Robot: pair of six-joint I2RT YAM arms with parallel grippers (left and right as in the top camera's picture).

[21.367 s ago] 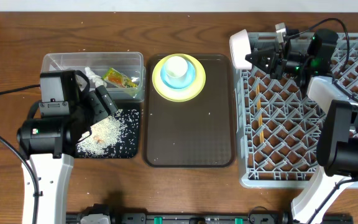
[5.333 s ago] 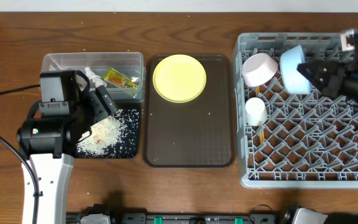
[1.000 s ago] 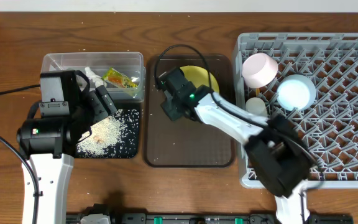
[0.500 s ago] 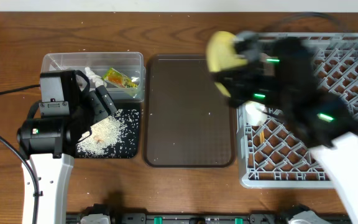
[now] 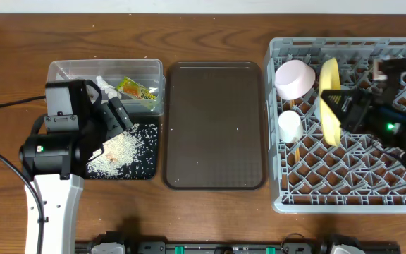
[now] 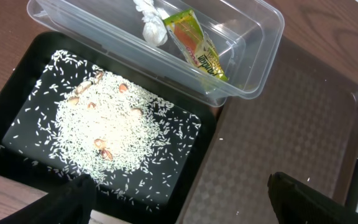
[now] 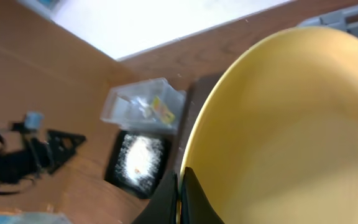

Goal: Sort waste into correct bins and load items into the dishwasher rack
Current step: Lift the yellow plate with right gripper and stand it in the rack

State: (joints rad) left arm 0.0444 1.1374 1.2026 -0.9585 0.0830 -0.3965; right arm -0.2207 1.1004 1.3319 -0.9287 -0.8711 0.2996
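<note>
Brown wooden table (image 5: 210,219) holds the grey rack (image 5: 344,204) at the right. Right gripper (image 7: 180,186) pinches the yellow plate (image 5: 328,77) upright there. Left gripper (image 6: 180,186) fingers are spread wide, holding nothing.

Yellow plate (image 5: 328,79) moved from tray (image 5: 215,134) to rack (image 5: 337,185).

Left arm (image 5: 51,152) is white with black housings, black cable; right arm (image 5: 390,128) also white and black, green-lit.
</note>
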